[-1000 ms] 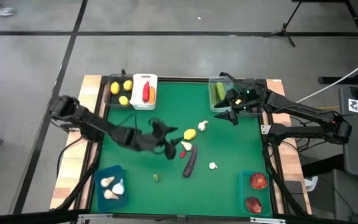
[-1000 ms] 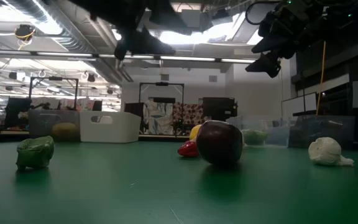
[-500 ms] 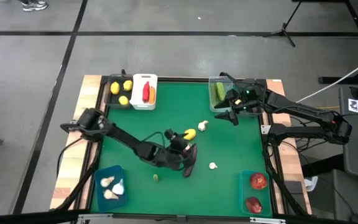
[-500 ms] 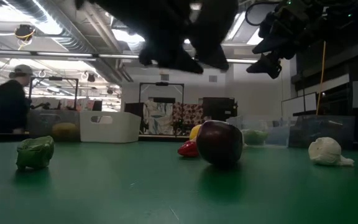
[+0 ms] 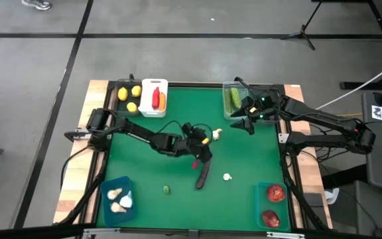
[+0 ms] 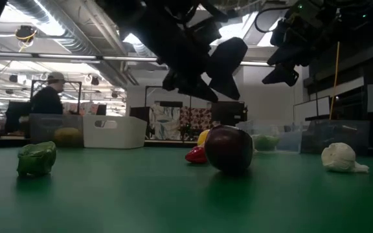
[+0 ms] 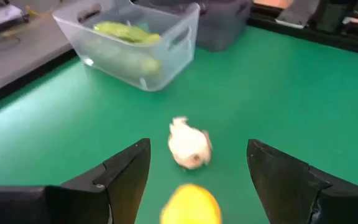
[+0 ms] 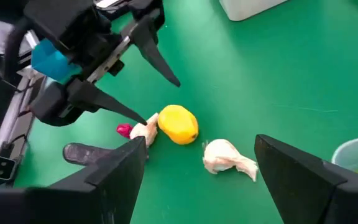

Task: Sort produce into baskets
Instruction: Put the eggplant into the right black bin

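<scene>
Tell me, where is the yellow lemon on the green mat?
High view: the lemon hides under the left hand, mid-table; the right wrist view shows it between two garlic bulbs.

Loose on the green counter lie a yellow lemon, three white garlic bulbs, a dark eggplant and a small green piece — the clear basket holds cucumbers, the teal one red fruits.

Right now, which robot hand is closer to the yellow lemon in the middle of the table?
The left. The left gripper hangs open just over the lemon, almost on top of it. The right gripper waits open farther off, by the clear bin at the table's far right corner.
</scene>
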`<action>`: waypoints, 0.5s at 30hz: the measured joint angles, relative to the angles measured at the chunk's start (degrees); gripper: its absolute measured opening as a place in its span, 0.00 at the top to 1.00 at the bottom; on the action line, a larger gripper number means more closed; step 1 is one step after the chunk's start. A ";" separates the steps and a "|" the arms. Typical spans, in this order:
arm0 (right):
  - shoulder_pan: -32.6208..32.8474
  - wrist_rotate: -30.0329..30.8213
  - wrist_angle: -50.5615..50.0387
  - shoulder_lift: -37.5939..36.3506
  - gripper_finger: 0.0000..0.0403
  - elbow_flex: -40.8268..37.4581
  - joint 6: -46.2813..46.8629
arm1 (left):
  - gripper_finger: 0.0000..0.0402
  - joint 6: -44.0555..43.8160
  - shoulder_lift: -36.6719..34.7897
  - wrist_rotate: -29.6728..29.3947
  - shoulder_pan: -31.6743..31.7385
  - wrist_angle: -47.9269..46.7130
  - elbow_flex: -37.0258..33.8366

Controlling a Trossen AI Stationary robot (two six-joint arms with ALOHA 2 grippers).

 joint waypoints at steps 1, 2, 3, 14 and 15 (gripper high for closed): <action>0.02 0.51 -0.02 0.00 0.25 0.00 -0.01 | 0.35 0.77 0.00 0.06 0.68 0.52 0.00; -0.01 1.31 -0.02 0.00 0.25 0.00 -0.02 | 0.35 1.57 -0.14 0.16 1.37 0.94 0.00; 0.02 2.44 -0.02 0.00 0.25 0.00 0.00 | 0.35 2.04 -0.25 0.27 2.01 1.39 0.00; -0.03 14.64 -3.30 0.00 0.25 0.00 0.18 | 0.35 6.17 -1.43 4.11 3.41 1.65 0.13; -0.01 15.66 -3.62 0.00 0.25 0.00 0.29 | 0.35 6.85 -1.78 4.07 3.24 1.47 0.31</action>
